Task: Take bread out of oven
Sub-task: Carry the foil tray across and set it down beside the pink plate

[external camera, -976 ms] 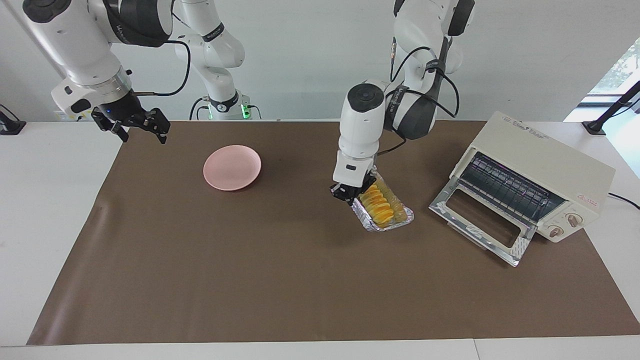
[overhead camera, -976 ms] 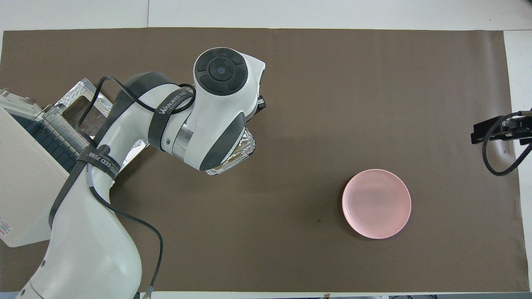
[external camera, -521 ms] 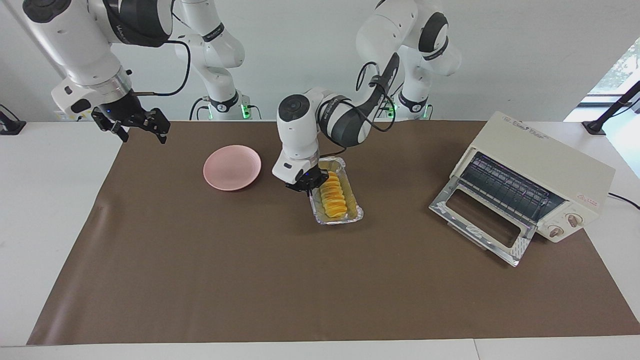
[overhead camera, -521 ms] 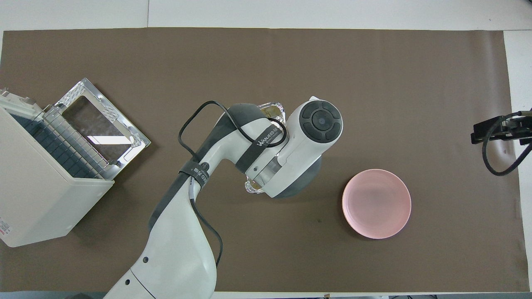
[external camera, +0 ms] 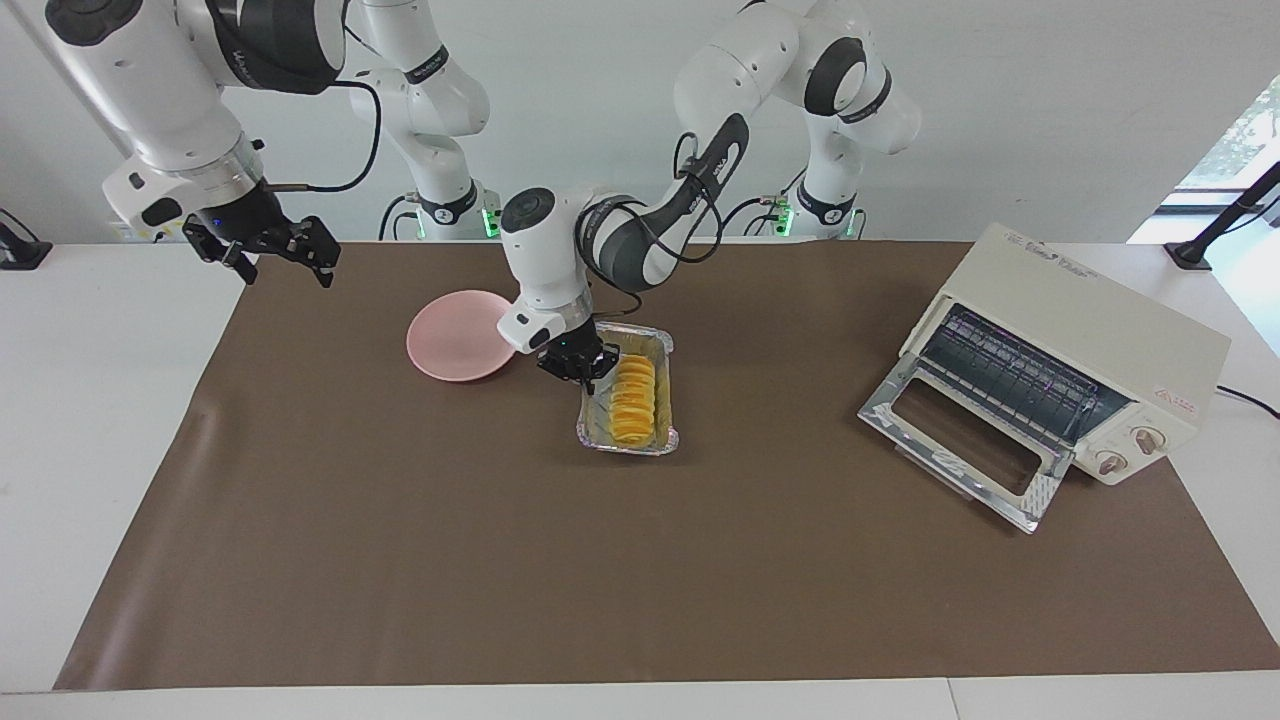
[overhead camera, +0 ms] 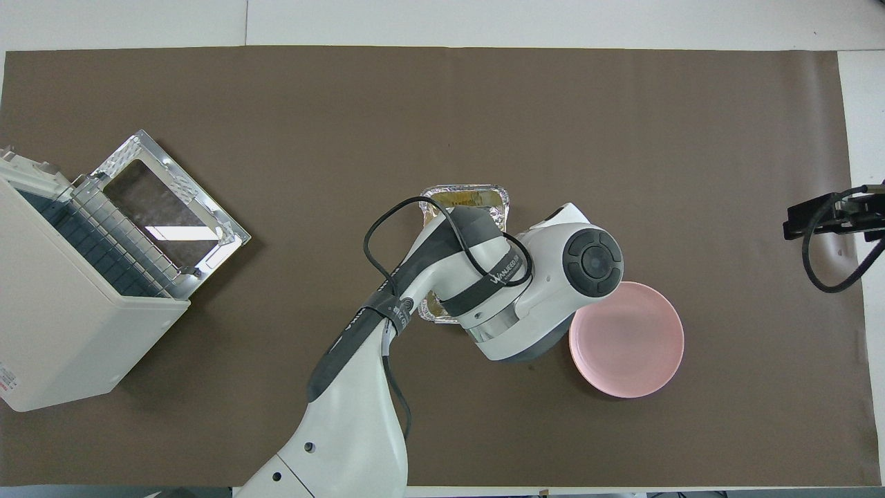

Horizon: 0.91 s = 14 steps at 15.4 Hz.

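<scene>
Right claw (external camera: 270, 248) is hanging idle over the counter (external camera: 120, 420) edge at the right arm's end, fingers apart, holding nothing; in the overhead view right claw (overhead camera: 830, 216) is showing only as a dark tip at the frame edge. Pink plate (external camera: 455, 338) is sitting on the brown mat (external camera: 640, 560) toward the right arm's end, partly covered by the left arm's wrist from above, plate (overhead camera: 632, 342). Left claw (external camera: 578, 362) is reaching across to mid-counter, clamped on the rim of the foil tray (external camera: 660, 345) at the side toward the plate. Bread (external camera: 632, 398) is lying lengthwise inside the tray, out of the oven, just beside the plate; cannot tell if the tray is resting on the mat or slightly lifted. From above only the tray's end (overhead camera: 464, 195) is showing past the left arm. Oven (external camera: 1090, 330) is standing at the left arm's end, well apart from the tray, door (external camera: 965, 450) dropped open onto the mat, wire rack (external camera: 1010, 375) bare, two knobs (external camera: 1130, 450) on the front; oven (overhead camera: 62, 318) is sitting angled in the overhead view.
</scene>
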Motion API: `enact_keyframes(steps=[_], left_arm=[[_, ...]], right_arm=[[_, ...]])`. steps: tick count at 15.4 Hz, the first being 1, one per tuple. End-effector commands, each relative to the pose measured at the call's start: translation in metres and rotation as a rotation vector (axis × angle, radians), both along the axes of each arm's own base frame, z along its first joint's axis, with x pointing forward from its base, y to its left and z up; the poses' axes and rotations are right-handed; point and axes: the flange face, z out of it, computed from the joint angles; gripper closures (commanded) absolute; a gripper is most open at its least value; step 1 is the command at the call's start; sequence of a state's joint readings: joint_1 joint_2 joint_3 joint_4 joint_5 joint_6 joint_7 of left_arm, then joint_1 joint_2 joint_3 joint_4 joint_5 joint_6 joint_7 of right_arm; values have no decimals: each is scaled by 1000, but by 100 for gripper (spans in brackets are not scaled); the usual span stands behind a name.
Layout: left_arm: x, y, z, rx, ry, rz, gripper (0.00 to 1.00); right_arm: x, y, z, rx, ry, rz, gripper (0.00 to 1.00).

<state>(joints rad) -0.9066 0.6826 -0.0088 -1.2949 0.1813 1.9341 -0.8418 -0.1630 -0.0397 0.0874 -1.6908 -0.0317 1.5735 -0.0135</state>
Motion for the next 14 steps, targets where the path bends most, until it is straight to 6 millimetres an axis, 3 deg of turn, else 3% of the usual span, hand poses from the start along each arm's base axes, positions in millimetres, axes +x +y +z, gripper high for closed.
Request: enact_keyframes(steps=[1, 5, 8, 9, 10, 12, 14], left_arm=[[2, -6, -5, -14, 20, -5, 100], [-11, -17, -32, 6, 19, 81, 100], [-8, -16, -35, 4, 12, 100, 100], [-2, -14, -30, 0, 4, 109, 23], [4, -12, -24, -3, -7, 111, 0], [22, -10, 6, -52, -20, 152, 0], [52, 20, 18, -85, 57, 258, 0]], right_arm=[[-6, 0, 0, -5, 5, 16, 0], [-6, -5, 1, -8, 0, 1, 0], [-5, 3, 0, -7, -3, 18, 0], [-4, 7, 0, -4, -3, 22, 0], [-4, 10, 1, 2, -5, 25, 0], [-3, 21, -1, 19, -17, 41, 0], [-1, 38, -4, 25, -29, 66, 0]])
